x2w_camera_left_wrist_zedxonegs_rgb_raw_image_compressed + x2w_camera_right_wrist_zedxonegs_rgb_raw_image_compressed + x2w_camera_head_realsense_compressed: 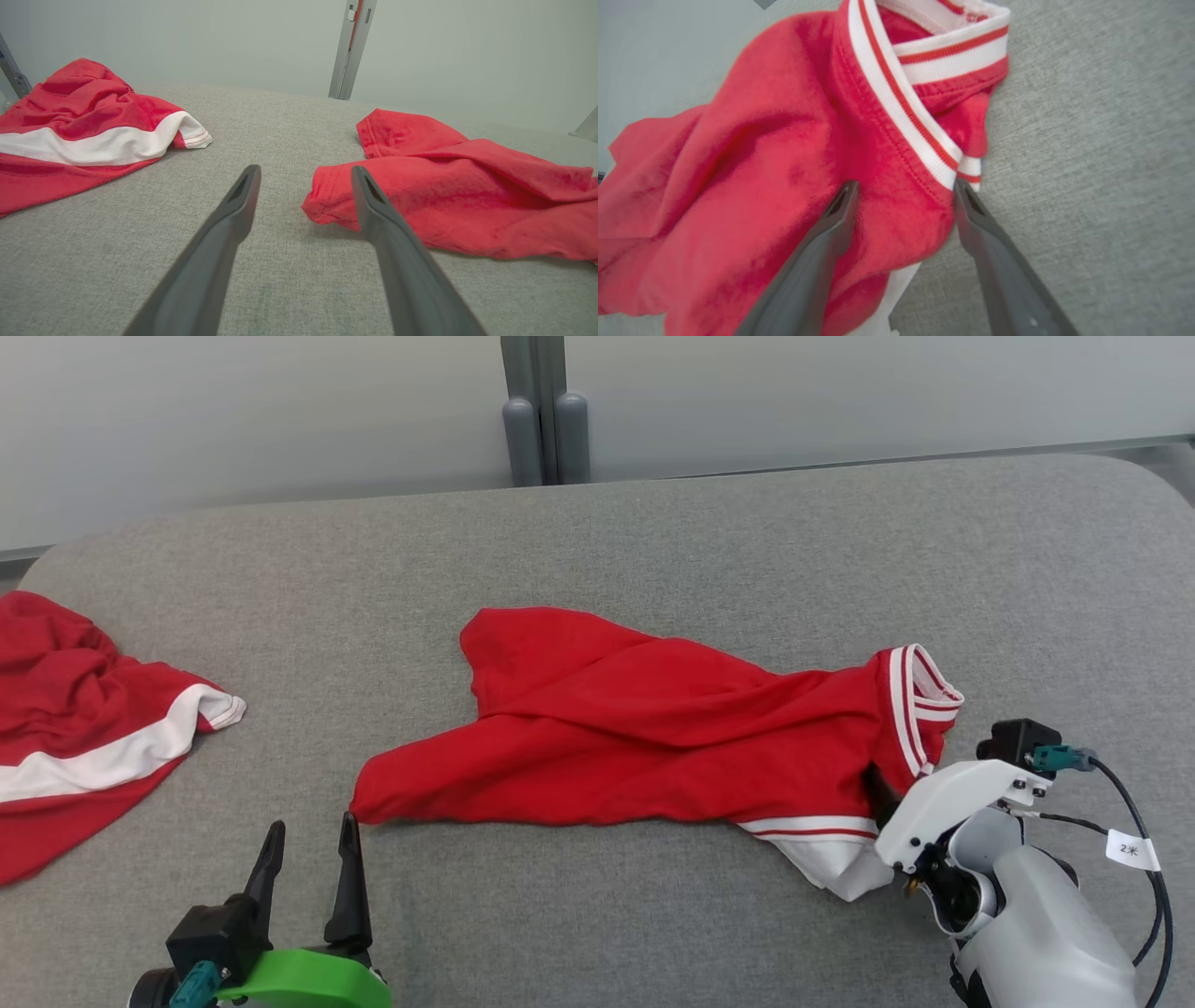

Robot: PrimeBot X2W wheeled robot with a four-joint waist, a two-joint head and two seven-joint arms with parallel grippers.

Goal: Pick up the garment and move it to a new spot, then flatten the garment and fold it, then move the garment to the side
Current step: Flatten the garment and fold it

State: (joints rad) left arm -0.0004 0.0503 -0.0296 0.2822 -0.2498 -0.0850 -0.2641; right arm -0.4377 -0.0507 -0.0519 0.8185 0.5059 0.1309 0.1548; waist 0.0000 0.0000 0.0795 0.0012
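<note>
The red garment lies crumpled across the middle of the grey cushioned surface, its white-and-red striped collar at the right end. My right gripper is open at that collar end, its fingers straddling a fold of red cloth just below the striped band; in the head view one dark finger presses into the fabric. My left gripper is open with nothing between its fingers, just short of the garment's lower left corner. In the left wrist view, that gripper has its right finger overlapping that corner.
A second red garment with a white stripe lies bunched at the left edge of the surface. A pale wall with a grey post runs behind. Bare grey fabric stretches in front of and behind the middle garment.
</note>
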